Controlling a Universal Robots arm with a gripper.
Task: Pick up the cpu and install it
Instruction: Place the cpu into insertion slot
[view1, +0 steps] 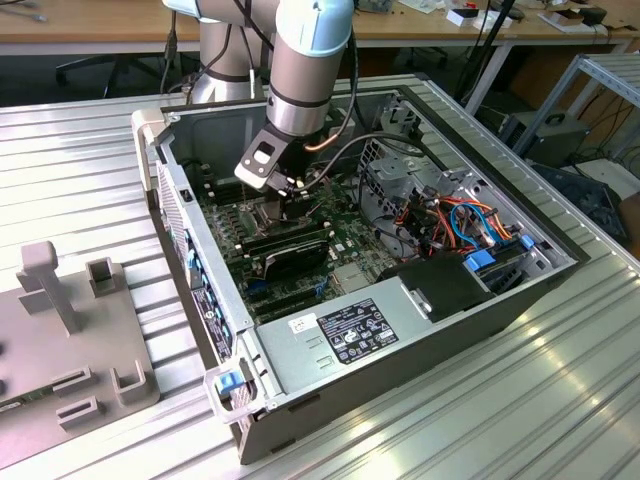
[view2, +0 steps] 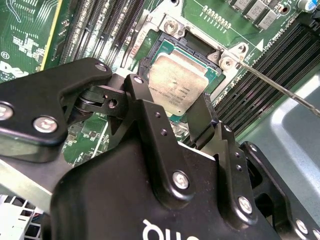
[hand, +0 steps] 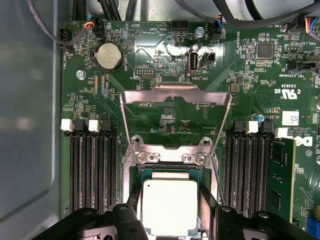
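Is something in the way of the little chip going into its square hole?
Nothing visible is. The cpu is right at the socket, under the gripper, and the metal cover frame is swung open, away from it.

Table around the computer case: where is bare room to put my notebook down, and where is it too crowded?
Bare ribbed table lies in front of the case, toward the exterior view's right, and in the strip between the case and the grey fixture. Inside is crowded: the gripper holds the cpu at the socket, with cables beside.
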